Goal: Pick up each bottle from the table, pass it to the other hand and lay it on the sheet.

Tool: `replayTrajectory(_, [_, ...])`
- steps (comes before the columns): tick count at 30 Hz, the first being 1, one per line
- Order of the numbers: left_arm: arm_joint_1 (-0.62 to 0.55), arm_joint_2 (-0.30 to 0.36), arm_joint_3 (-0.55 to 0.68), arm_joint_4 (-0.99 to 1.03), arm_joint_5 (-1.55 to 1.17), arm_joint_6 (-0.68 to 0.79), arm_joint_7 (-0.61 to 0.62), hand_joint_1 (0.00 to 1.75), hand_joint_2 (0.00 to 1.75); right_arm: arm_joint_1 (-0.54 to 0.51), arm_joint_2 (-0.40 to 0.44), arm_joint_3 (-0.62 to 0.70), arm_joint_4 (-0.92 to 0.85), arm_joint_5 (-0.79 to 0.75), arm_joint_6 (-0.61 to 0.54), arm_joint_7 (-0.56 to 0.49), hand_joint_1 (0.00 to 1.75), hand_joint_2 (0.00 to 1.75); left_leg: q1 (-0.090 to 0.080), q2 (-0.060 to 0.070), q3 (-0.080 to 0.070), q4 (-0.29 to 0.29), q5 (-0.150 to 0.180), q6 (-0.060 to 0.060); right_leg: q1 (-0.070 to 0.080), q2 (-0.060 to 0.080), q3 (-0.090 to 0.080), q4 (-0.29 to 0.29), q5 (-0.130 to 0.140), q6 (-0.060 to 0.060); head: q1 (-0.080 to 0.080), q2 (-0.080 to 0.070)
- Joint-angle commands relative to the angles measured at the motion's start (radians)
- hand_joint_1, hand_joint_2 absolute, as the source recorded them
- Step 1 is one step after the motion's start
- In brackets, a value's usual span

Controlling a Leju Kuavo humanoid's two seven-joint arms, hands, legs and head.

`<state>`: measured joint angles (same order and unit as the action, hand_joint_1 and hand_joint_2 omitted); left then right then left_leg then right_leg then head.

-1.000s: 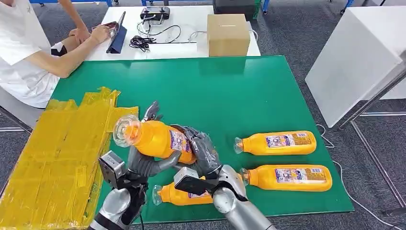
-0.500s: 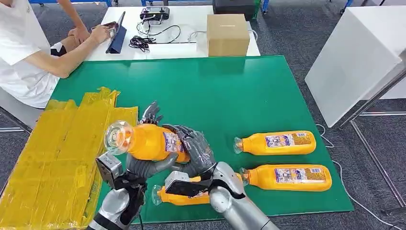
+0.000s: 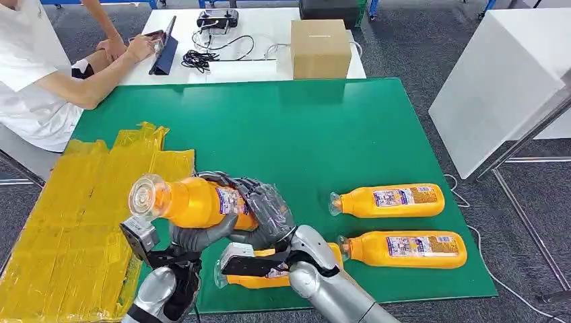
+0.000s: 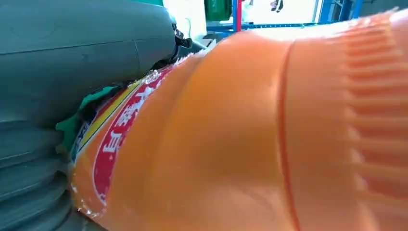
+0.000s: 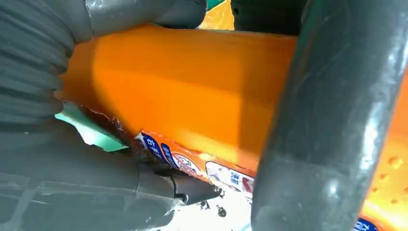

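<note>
The held bottle (image 3: 195,202) lay on its side in the air above the near-left part of the green table (image 3: 283,134), its clear cap end pointing toward the yellow sheet (image 3: 74,215). The left robot hand (image 3: 202,235) cupped it from beneath, thumb and fingers wrapped round the body near the label. The right robot hand (image 3: 269,212) was clamped over the bottle's base end, fingers curled across the top. In the left wrist view the orange body (image 4: 250,134) pressed against the grey thumb, and in the right wrist view a dark finger crossed the bottle (image 5: 178,91).

Three more bottles lay flat on the table: one (image 3: 266,272) just under the right forearm, and two (image 3: 389,200) (image 3: 404,249) to the right, side by side, caps pointing left. A person (image 3: 40,74) sat at the far-left corner.
</note>
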<state>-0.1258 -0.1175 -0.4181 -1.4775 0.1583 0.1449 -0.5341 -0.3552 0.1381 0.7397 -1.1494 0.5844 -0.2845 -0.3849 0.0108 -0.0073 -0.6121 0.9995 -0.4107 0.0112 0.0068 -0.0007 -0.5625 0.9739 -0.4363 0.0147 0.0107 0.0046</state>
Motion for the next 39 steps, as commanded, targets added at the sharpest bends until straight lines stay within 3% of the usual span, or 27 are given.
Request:
replayTrajectory(1, [-0.046, -0.029, 0.048, -0.016, 0.047, 0.040, -0.012, 1.75, 1.75, 0.011, -0.025, 0.014, 0.086, -0.029, -0.019, -0.005, 1.75, 1.75, 0.000, -0.002, 0.004, -0.001, -0.001, 0.000, 0.000, -0.002, 0.005, -0.002, -0.001, 0.001, 0.000, 0.000])
replayTrajectory(4, [-0.040, -0.038, 0.074, -0.050, 0.075, 0.071, -0.024, 1.75, 1.75, 0.014, -0.027, -0.009, 0.081, -0.037, -0.031, 0.000, 1.75, 1.75, 0.000, -0.002, 0.003, -0.001, -0.001, 0.000, 0.000, -0.002, 0.004, -0.001, -0.001, 0.001, 0.000, 0.000])
replayTrajectory(5, [-0.040, -0.040, 0.081, -0.057, 0.081, 0.078, -0.026, 1.75, 1.75, 0.017, -0.025, -0.018, 0.077, -0.042, -0.039, 0.001, 1.57, 1.75, 0.000, -0.002, 0.005, -0.001, -0.002, 0.000, 0.000, -0.002, 0.006, -0.002, -0.002, 0.001, 0.000, 0.000])
replayTrajectory(6, [-0.038, -0.042, 0.093, -0.070, 0.091, 0.093, -0.030, 1.75, 1.75, 0.025, -0.020, -0.034, 0.069, -0.052, -0.051, 0.002, 0.21, 1.75, 0.000, -0.002, 0.008, -0.002, -0.003, 0.000, 0.000, -0.003, 0.010, -0.003, -0.003, 0.002, 0.000, 0.000])
replayTrajectory(7, [-0.039, -0.042, 0.101, -0.077, 0.098, 0.103, -0.030, 1.75, 1.75, 0.030, -0.019, -0.040, 0.059, -0.055, -0.059, 0.000, 0.00, 1.75, 0.000, -0.002, 0.007, -0.001, -0.002, 0.000, 0.000, -0.003, 0.008, -0.002, -0.003, 0.001, 0.000, 0.000])
replayTrajectory(11, [-0.052, -0.031, 0.141, -0.090, 0.094, 0.154, -0.044, 1.75, 1.75, 0.058, -0.024, -0.070, -0.023, -0.076, -0.097, -0.015, 0.00, 1.75, 0.000, -0.002, 0.005, -0.001, -0.001, 0.000, 0.000, -0.003, 0.006, -0.002, -0.002, 0.001, 0.000, 0.000])
replayTrajectory(17, [-0.120, 0.017, 0.220, -0.028, -0.170, 0.400, -0.122, 1.75, 1.75, 0.121, -0.059, -0.116, -0.259, -0.104, -0.140, -0.030, 0.00, 1.75, 0.000, -0.002, 0.003, 0.000, -0.001, 0.000, 0.000, -0.002, 0.004, 0.000, -0.002, 0.001, 0.000, 0.000])
replayTrajectory(19, [-0.127, 0.021, 0.229, -0.023, -0.167, 0.400, -0.122, 1.75, 1.75, 0.123, -0.063, -0.119, -0.275, -0.102, -0.140, -0.030, 0.00, 1.75, 0.000, -0.003, 0.002, 0.000, -0.001, 0.000, 0.000, -0.003, 0.003, 0.000, -0.001, 0.001, 0.000, 0.000])
replayTrajectory(22, [-0.169, 0.051, 0.252, 0.060, -0.537, 0.553, -0.104, 1.75, 1.75, 0.138, -0.064, -0.137, -0.325, -0.110, -0.154, -0.043, 0.00, 1.75, -0.001, -0.001, 0.005, -0.001, -0.002, 0.000, 0.000, -0.001, 0.006, -0.001, -0.002, 0.001, 0.000, 0.000])
replayTrajectory(24, [-0.194, -0.015, 0.414, 0.091, -0.959, 0.553, -0.078, 1.75, 1.75, 0.141, -0.071, -0.139, -0.360, -0.129, -0.138, -0.053, 0.00, 1.75, 0.000, -0.002, 0.006, -0.002, -0.001, 0.000, 0.000, -0.003, 0.006, -0.001, -0.002, 0.001, 0.000, 0.000])
replayTrajectory(34, [-0.207, -0.007, 0.422, 0.111, -0.943, 0.553, -0.092, 1.75, 1.75, 0.141, -0.071, -0.140, -0.368, -0.131, -0.134, -0.050, 0.00, 1.75, 0.000, 0.000, 0.005, -0.001, -0.001, 0.000, 0.000, -0.001, 0.005, -0.001, -0.001, 0.001, 0.000, 0.000])
replayTrajectory(35, [-0.207, -0.006, 0.441, 0.119, -1.095, 0.553, -0.053, 1.75, 1.75, 0.140, -0.071, -0.138, -0.361, -0.149, -0.118, -0.056, 0.00, 1.75, 0.000, 0.000, 0.002, -0.001, 0.000, 0.000, 0.000, -0.001, 0.002, -0.001, 0.000, 0.000, 0.000, 0.000])
replayTrajectory(36, [-0.236, 0.033, 0.418, 0.183, -1.201, 0.553, 0.022, 1.75, 1.75, 0.139, -0.076, -0.139, -0.368, -0.177, -0.094, -0.064, 0.00, 1.75, 0.000, -0.001, 0.005, -0.001, -0.001, 0.000, 0.000, -0.002, 0.006, -0.001, -0.002, 0.001, 0.000, 0.000])
replayTrajectory(38, [-0.337, 0.173, 0.298, 0.372, -1.328, 0.543, 0.193, 1.75, 1.75, 0.146, -0.079, -0.153, -0.392, -0.181, -0.090, -0.071, 0.00, 1.75, -0.001, -0.001, 0.003, -0.001, 0.000, 0.000, -0.001, -0.002, 0.004, -0.001, -0.001, 0.001, 0.000, 0.000])
replayTrajectory(39, [-0.379, 0.206, 0.264, 0.443, -1.328, 0.511, 0.227, 1.75, 1.75, 0.151, -0.082, -0.156, -0.401, -0.179, -0.082, -0.070, 0.00, 1.75, 0.000, -0.001, 0.004, -0.002, 0.000, 0.000, 0.000, -0.001, 0.004, -0.001, -0.001, 0.000, 0.000, 0.000])
